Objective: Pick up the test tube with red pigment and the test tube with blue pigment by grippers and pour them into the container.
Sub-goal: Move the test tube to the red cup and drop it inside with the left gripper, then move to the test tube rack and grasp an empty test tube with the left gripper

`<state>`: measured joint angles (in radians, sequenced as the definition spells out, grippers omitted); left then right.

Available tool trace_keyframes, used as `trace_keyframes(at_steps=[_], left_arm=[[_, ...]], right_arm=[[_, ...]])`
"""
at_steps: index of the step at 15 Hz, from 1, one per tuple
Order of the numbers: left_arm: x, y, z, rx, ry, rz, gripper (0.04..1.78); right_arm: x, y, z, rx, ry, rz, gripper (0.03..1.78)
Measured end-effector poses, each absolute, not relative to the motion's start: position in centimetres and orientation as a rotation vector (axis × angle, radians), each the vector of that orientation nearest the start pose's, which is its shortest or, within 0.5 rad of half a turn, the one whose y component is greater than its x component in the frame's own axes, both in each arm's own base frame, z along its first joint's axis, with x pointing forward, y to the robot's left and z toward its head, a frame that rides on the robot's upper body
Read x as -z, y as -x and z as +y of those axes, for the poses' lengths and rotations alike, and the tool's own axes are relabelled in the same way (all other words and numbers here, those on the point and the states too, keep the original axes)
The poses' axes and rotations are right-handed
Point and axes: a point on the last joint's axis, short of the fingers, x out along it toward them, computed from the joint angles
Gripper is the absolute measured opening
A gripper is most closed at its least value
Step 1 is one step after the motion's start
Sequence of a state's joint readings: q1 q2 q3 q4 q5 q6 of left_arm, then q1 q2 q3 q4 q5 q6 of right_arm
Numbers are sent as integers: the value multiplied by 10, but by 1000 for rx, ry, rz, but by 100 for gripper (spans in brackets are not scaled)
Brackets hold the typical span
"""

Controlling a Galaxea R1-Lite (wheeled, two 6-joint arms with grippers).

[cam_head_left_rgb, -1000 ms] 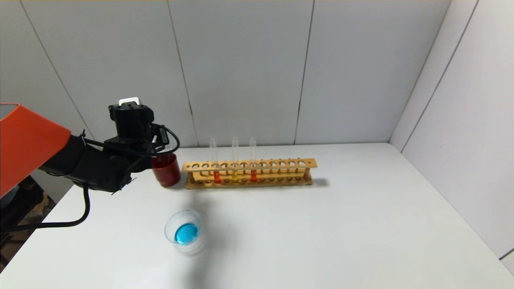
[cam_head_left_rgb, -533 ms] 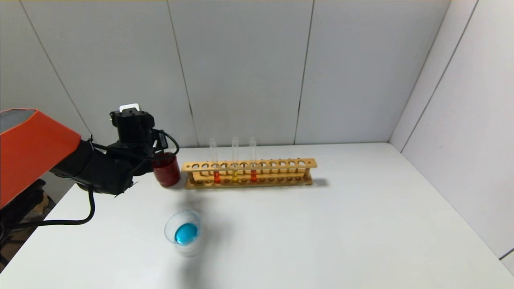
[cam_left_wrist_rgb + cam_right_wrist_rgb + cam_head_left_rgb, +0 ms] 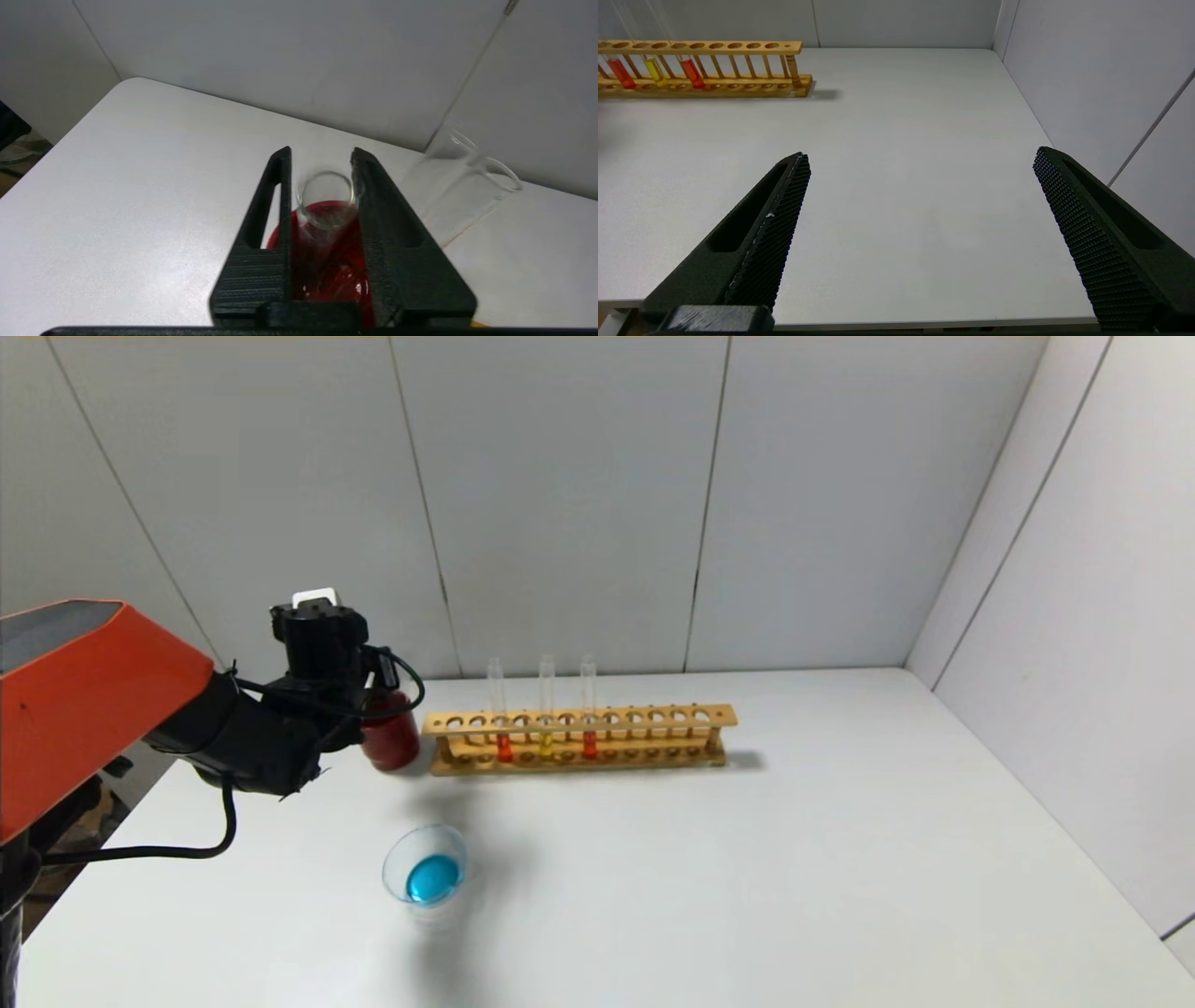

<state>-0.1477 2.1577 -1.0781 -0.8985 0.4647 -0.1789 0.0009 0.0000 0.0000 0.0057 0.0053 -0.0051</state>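
Observation:
My left gripper is opening around a clear test tube with no liquid showing in it. The tube is upright, its lower part inside the dark red cup. In the head view the left gripper is at the cup, left of the rack. The container, a clear dish, holds blue liquid near the front. Two tubes with red pigment stand in the rack. No tube with blue liquid shows. My right gripper is open and empty over the table's right front.
The wooden rack stands at the back with a yellow-liquid tube between the red ones. The clear tops of the rack tubes show beside the left gripper. Walls close the back and right sides.
My left arm has come down and a little to the right, lowering the clear tube into the dark red cup. The dish and the rack have not moved.

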Motion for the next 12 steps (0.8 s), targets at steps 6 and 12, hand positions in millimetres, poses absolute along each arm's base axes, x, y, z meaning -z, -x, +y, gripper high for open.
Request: trace_keyframes(at_steps=[6,12], left_arm=[[-120,-410,-52,-305,112,143,146],[-174,-405,-53,-285,78,147,175]], right_arm=[[-75,23,0,-7,5,6,175],[-75,23,0,-7,5,6,175]])
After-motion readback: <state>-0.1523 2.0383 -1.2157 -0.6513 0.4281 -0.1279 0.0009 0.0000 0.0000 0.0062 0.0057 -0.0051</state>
